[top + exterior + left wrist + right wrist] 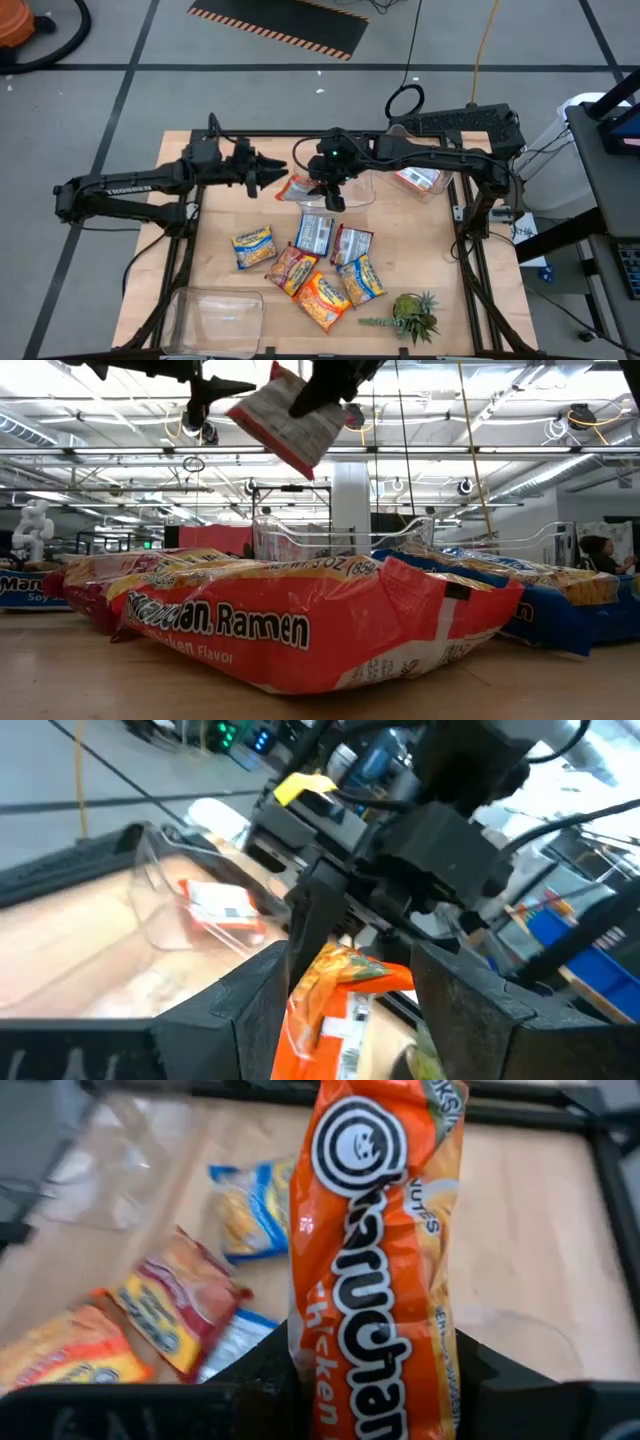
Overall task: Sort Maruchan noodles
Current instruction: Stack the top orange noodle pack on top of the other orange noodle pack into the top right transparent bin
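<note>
An orange Maruchan noodles packet hangs in the air over the far middle of the table, with my right gripper shut on it. My left gripper points level at it from the table's left and is open. Its two fingers stand clear of the packet's free end, which hangs just beyond their tips. Several more packets in blue-yellow, red-brown and orange lie flat on the wooden table's middle. My right gripper holds the orange packet near one end, between its two fingers, one at each long side. The fingers slant down from the table's right. The packet is lifted clear and tilted, stretching away from the fingers toward my left gripper.
A clear bin stands below the held packet. A second clear bin at the far right holds an orange packet. A third clear bin stands at the near left. A small green spiky plant lies at the near right.
</note>
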### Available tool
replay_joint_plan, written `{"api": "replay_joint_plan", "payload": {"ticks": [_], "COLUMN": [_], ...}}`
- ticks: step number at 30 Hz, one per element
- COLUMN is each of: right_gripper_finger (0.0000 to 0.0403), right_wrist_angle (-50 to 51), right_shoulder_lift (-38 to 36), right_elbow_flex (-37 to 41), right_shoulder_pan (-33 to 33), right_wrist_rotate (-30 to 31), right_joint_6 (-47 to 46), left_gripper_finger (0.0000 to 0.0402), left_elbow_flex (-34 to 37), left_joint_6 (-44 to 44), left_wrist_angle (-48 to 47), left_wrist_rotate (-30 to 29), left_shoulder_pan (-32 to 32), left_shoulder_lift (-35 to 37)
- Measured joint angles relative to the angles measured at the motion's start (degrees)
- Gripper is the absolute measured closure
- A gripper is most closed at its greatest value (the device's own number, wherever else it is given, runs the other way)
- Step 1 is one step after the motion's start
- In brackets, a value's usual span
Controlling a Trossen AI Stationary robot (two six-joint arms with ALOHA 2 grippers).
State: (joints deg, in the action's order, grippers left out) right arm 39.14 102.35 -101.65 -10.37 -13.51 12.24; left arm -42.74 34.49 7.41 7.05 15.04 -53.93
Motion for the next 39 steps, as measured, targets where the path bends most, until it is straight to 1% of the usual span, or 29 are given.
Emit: {"api": "replay_joint_plan", "payload": {"ticks": [2, 6, 8, 12, 15, 19, 21, 27, 31, 35, 39], "right_gripper_finger": [0.0282, 0.0282, 0.0282, 0.0282, 0.0282, 0.0282, 0.0282, 0.0282, 0.0282, 0.0282, 0.0282], "right_wrist_angle": [2.37, 8.33, 12.64, 17.35, 19.06, 23.54, 26.21, 33.11, 38.65, 43.86, 45.5], "right_shoulder_lift": [-0.65, -1.57, -2.1, -3.54, -5.2, -6.94, -7.75, -9.66, -10.47, -10.49, -10.49], "right_elbow_flex": [0.0, -0.07, -0.01, 0.0, -0.04, -0.02, -0.02, -0.02, -0.04, 0.04, 1.59], "right_shoulder_pan": [-0.46, -0.98, -1.18, -1.57, -1.98, -3.02, -3.73, -5.85, -7.51, -9.59, -11.94], "right_wrist_rotate": [1.94, 8.16, 12.07, 19.69, 25.11, 30.32, 31.66, 31.95, 35.01, 38.93, 40.63], "right_joint_6": [-0.06, -1.68, -3.62, -7.81, -11.51, -15.2, -16.16, -17.1, -19.2, -21.29, -22.16], "left_gripper_finger": [0.0185, 0.0185, 0.0185, 0.0185, 0.0185, 0.0185, 0.0185, 0.0185, 0.0185, 0.0185, 0.0185], "left_elbow_flex": [0.02, 0.02, 0.04, 0.04, 0.04, 0.04, 0.04, 0.04, 0.04, 0.04, 0.04], "left_joint_6": [-0.38, -0.34, -0.32, -0.29, -0.58, -0.8, -0.8, -0.82, -0.54, 0.14, -0.1], "left_wrist_angle": [-0.74, -2.32, -2.88, -4.08, -5.04, -6.9, -7.2, -8.09, -9.67, -11.46, -12.25], "left_wrist_rotate": [0.02, 0.46, 0.44, 0.78, 0.87, 0.9, 0.9, 1.89, 3.31, 3.41, 3.41], "left_shoulder_pan": [1.21, 2.84, 3.31, 3.86, 3.86, 3.86, 3.86, 3.86, 3.64, 2.95, 2.48], "left_shoulder_lift": [0.53, 0.76, 0.8, 0.85, 0.85, 0.85, 0.85, 0.85, 0.83, 0.81, 0.81]}}
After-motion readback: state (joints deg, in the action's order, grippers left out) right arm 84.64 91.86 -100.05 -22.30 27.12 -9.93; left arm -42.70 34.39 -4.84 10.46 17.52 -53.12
